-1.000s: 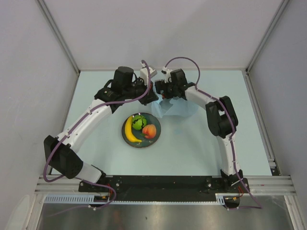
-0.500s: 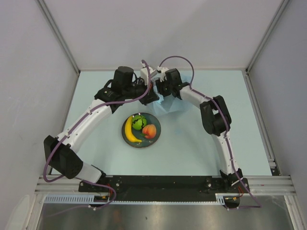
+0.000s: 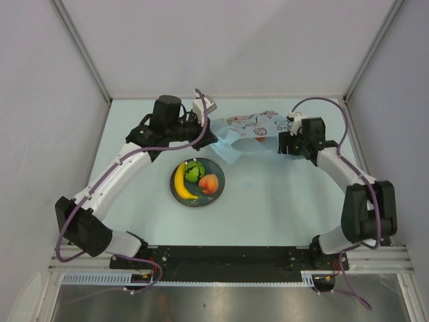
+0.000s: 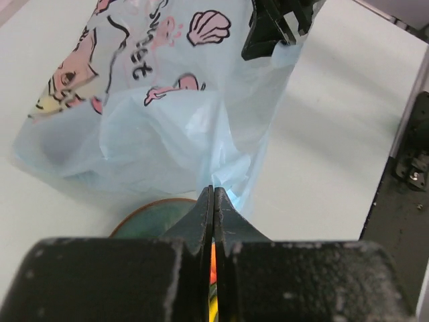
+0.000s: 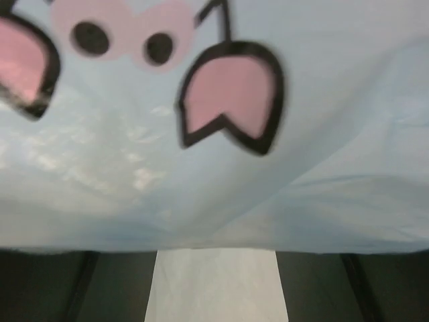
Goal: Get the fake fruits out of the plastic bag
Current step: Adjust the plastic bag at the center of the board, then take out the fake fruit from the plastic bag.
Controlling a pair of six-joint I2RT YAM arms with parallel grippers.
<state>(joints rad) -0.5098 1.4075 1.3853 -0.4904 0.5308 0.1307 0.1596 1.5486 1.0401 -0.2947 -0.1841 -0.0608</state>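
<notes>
Bag [image 3: 244,127]: stretched across upper centre of bench [image 3: 281,208].
Left pincer [image 4: 213,192]: clenched on bag edge.
Right pincer [image 3: 281,143]: at bag's right end; grip cannot be told.
Plate [image 3: 201,200]: banana [image 3: 181,182], green fruit [image 3: 194,170], peach [image 3: 209,182].

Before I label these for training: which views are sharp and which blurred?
Top external view: even light, sharp, thin light blue printed plastic bag clear. Left wrist view: bag print sharp, left tool slightly soft. Right wrist view: print blurred, too close.
</notes>
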